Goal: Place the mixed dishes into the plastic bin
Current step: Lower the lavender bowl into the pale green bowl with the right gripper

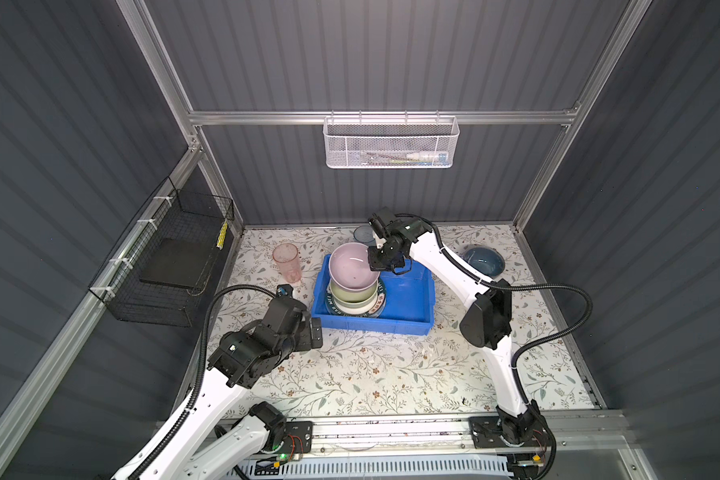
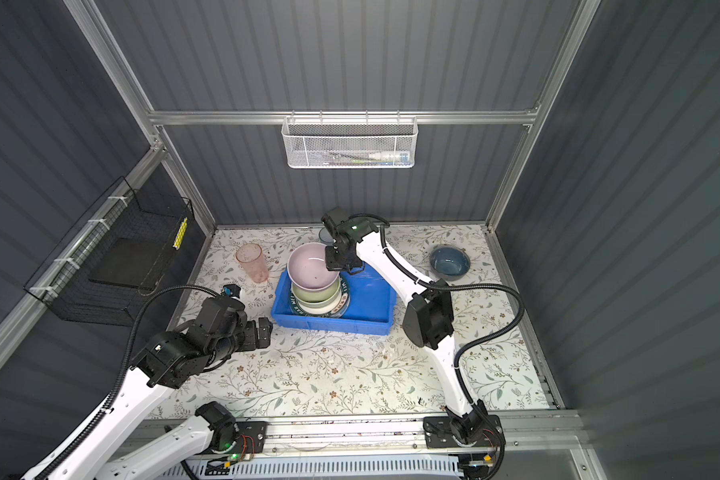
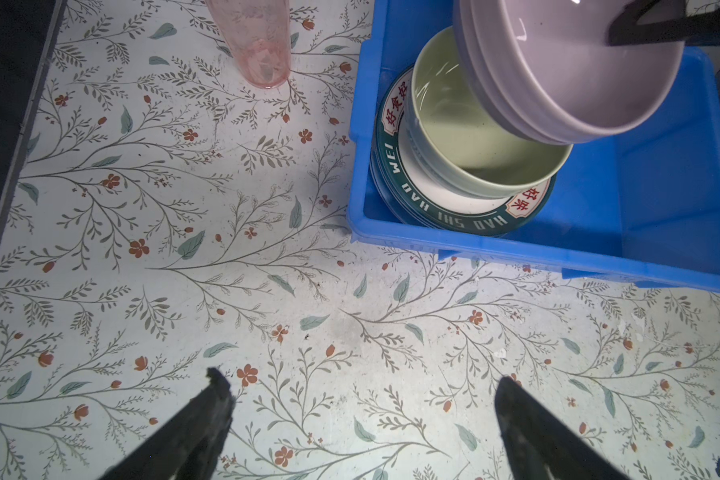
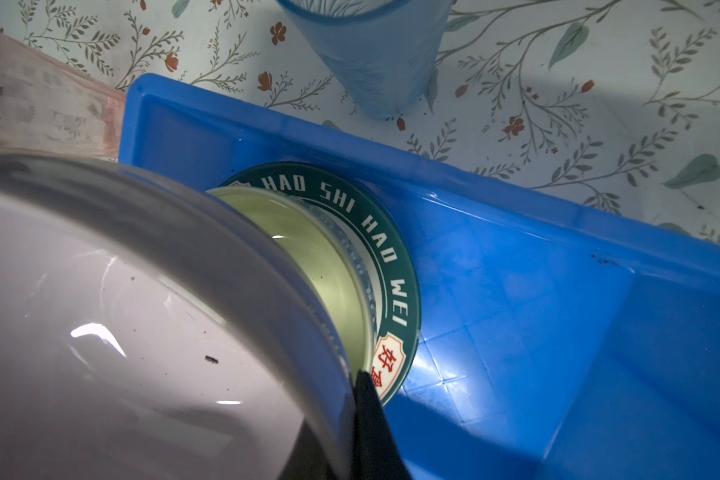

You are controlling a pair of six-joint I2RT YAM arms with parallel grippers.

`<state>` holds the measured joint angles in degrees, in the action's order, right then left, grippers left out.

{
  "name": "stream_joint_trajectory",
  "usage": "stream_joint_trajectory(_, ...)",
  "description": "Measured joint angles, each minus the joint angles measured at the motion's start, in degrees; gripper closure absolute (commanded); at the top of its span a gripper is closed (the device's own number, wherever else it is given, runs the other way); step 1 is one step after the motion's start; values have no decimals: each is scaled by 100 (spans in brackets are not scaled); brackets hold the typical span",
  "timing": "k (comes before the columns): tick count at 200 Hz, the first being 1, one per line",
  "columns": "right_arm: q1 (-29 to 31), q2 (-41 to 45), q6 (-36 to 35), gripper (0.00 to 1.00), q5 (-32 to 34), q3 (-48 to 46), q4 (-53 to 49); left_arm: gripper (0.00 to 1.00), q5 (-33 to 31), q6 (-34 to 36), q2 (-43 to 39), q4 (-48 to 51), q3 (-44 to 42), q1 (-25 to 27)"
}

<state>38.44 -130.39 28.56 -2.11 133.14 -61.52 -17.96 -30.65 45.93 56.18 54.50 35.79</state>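
1. My right pincer (image 1: 376, 268) is clamped nearly shut on the rim of the pink bowl (image 1: 350, 266), one finger inside it and one outside.
2. The pink bowl hangs tilted over the green bowl (image 3: 474, 149); I cannot tell whether the two touch.
3. The green bowl sits on the lettered plate (image 3: 433, 208), at the left end of the plastic bin (image 1: 408, 295). More plate edges show beneath it.
4. My left pincer (image 3: 362, 381) is spread wide and holds nothing. It hovers over the bare floral surface (image 1: 371, 374), near the bin's front left corner.
5. Outside the bin, on the surface: the pink tumbler (image 1: 287, 262) upright to its left, the blue tumbler (image 4: 375, 62) just behind it, and the dark-blue bowl (image 1: 484, 261) off to its right.
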Motion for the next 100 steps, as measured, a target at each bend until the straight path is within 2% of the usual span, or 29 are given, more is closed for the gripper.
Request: stream_joint_trajectory(100, 2, -223, 125, 100, -7, -295, 160, 0, -4, 0, -210, 22, 0, 0)
